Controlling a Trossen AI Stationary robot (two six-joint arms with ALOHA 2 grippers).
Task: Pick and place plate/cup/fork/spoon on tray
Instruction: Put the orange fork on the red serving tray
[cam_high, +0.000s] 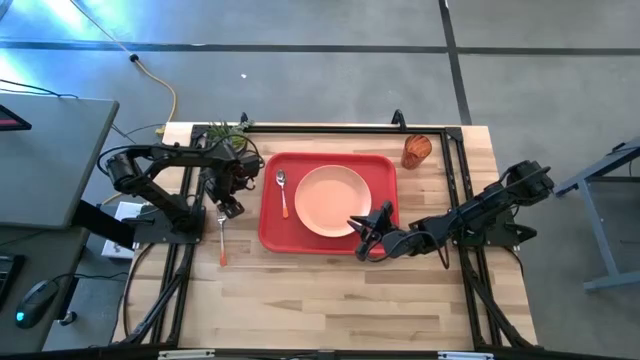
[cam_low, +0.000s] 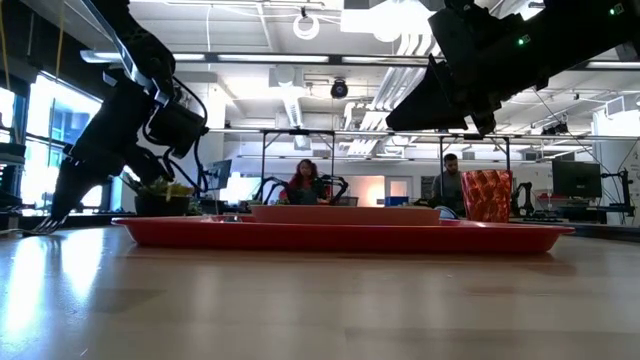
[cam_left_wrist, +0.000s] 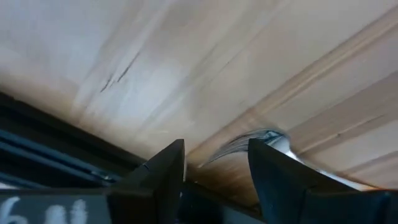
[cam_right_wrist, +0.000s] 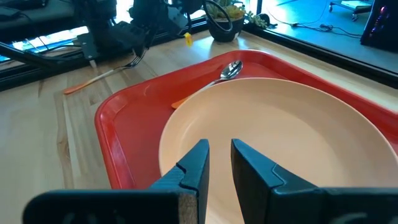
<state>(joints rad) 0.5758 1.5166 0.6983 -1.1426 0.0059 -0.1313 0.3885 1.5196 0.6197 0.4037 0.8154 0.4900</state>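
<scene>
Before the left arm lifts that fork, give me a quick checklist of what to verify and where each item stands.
1. Fork head between the left gripper fingers: ok; tines show in the gap in the left wrist view.
2. Fingers closed on it: not ok, open.
3. Free spot on the tray for the fork: ok, bare strip beside the spoon.
4. Plate and spoon already on tray: ok.
5. Right gripper clear of the path: ok, at the tray's opposite side.
6. Cup placed: not ok, on the table.
</scene>
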